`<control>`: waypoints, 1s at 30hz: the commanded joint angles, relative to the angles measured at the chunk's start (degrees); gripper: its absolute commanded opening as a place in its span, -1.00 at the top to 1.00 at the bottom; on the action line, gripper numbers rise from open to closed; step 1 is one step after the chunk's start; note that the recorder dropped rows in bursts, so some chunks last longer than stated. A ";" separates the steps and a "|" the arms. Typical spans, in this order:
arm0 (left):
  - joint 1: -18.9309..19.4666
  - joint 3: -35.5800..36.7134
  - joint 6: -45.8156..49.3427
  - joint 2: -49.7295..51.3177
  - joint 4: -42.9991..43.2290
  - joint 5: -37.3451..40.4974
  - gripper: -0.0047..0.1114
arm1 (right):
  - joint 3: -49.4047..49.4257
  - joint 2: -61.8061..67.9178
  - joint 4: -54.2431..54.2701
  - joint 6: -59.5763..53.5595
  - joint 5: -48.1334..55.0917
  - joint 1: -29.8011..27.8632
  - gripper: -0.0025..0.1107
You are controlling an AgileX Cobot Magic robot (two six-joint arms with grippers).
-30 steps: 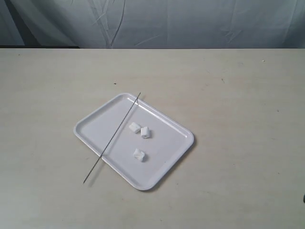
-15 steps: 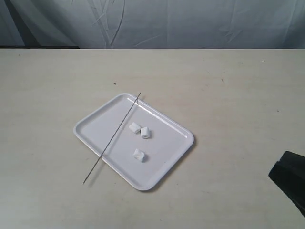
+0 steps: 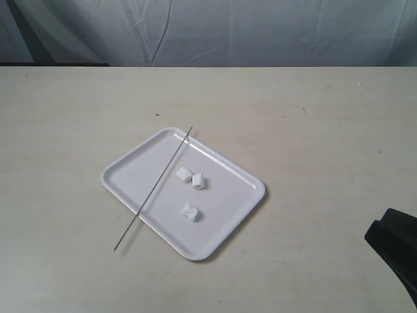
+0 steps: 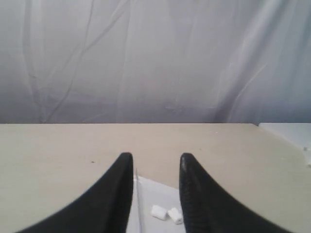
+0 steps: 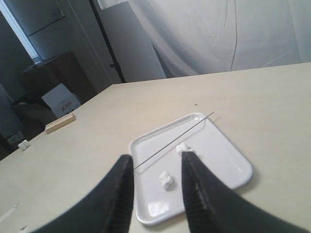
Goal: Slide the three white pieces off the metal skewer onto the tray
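Worktop (image 3: 313, 130) of pale beige fills the exterior view, backed along its far edge by a grey curtain. Lying a little left of its middle, well clear of every edge, is the tray (image 3: 130, 173), glossy white and turned diagonal to the worktop's edges. At the near right corner a dark part of the right arm (image 3: 397, 251) comes into sight well above the worktop. The right gripper (image 5: 155, 160) has its two black fingers spread apart and holds nothing; the left gripper (image 4: 156, 158) is likewise spread and holds nothing, looking out level across the worktop toward the curtain. The metal skewer (image 3: 153, 188) lies bare across the tray's left half, its far tip over the tray's far corner and its near tip out on the worktop toward the near left corner. All three white pieces sit loose on the tray floor to the right of the skewer: the first piece (image 3: 184, 174) just beside the rod, the second piece (image 3: 199, 181) just beside the first, and the third piece (image 3: 189, 212) apart from them, closer to the near edge.
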 commanded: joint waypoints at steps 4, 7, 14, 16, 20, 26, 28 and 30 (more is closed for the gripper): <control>7.61 0.72 0.59 -0.03 8.20 -1.59 0.73 | 0.14 -0.10 -0.26 -0.26 -0.16 -0.20 0.38; 10.27 1.47 0.59 -0.03 13.80 -0.50 0.92 | 0.14 -0.10 -0.45 -0.26 -0.16 -0.20 0.38; 14.78 6.36 -0.92 -0.03 19.44 -0.53 0.92 | 0.14 -0.31 -11.21 -0.91 -4.38 -8.90 0.38; 15.81 8.11 -4.99 -0.03 20.58 -0.65 0.92 | 0.14 -0.31 -11.87 -0.91 -5.16 -12.79 0.38; 18.28 8.97 -9.10 -0.03 24.22 -2.54 0.92 | 0.14 -0.31 -19.41 -1.78 -8.79 -16.18 0.38; 20.50 8.97 -16.08 -0.03 32.19 -1.12 0.92 | 0.14 -0.21 -24.42 -1.78 -15.49 -16.90 0.38; 20.50 8.97 -16.41 -0.03 32.99 -1.12 0.92 | 0.14 -0.10 -24.42 -1.78 -15.43 -16.90 0.38; 20.50 8.97 -16.41 -0.03 34.18 -1.12 0.92 | 0.14 -0.22 -24.42 -1.54 -15.56 -17.43 0.38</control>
